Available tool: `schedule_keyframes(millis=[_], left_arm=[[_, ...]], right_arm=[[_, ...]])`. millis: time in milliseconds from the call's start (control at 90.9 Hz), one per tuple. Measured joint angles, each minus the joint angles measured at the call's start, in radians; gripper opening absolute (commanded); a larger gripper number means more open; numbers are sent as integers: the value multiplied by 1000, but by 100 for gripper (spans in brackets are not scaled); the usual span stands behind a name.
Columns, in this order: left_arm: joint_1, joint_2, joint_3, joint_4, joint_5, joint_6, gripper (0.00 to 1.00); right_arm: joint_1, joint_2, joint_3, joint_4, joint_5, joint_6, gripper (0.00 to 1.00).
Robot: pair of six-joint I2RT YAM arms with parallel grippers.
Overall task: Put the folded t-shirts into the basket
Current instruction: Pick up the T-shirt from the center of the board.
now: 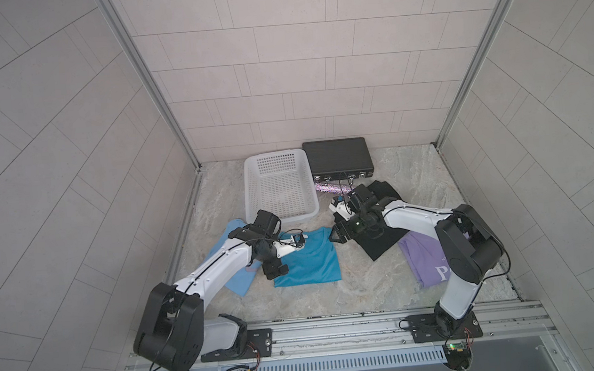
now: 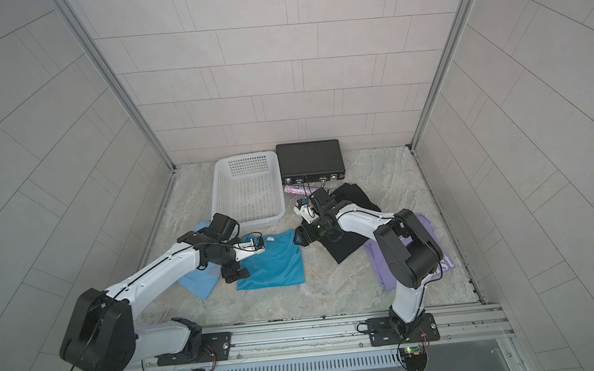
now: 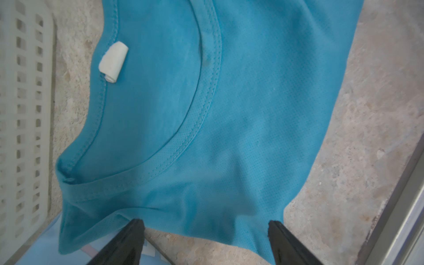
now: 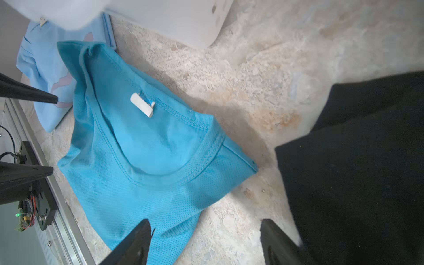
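On the counter (image 1: 369,289), as both top views show, the basket (image 1: 290,216) stands at the far side, just beside a flat black briefcase (image 1: 336,156). Four shirts lie in front of it, all outside. The light blue t-shirt (image 1: 240,283) is at the left, partly under the left arm. The teal t-shirt (image 1: 312,261) is in the middle, near the basket's front wall. The black t-shirt (image 1: 378,247) and the lavender t-shirt (image 1: 424,259) are at the right, both partly hidden by the right arm. The left gripper (image 1: 280,246) is at the teal t-shirt's left edge. The right gripper (image 1: 337,225) is at its far right corner, between it and the black t-shirt.

From the left wrist camera, the jaws stand wide apart and hold nothing. Their tips are at the teal t-shirt's edge; if they touch the cloth, I cannot tell. The shirt lies with the neck opening up and a white label (image 3: 113,62) inside the collar. The basket's perforated wall is near.

From the right wrist camera, the jaws are apart and empty too. One tip is over the teal t-shirt, the other just beside the black t-shirt, with bare counter between them. The left gripper's black fingers (image 4: 29,97) show at the shirt's opposite side.
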State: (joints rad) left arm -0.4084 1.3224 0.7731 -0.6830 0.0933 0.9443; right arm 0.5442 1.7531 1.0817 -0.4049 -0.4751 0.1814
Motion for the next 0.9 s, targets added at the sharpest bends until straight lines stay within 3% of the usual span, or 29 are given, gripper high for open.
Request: schedule_keyframes(millis=[440,902], left_arm=[[-37,108,0,15,-16,85,84],[-50,106,-68,25,-7,100,85]], right_arm=[[0,24,0,10,27,45,74],[43,32,1,10,38,64,71]])
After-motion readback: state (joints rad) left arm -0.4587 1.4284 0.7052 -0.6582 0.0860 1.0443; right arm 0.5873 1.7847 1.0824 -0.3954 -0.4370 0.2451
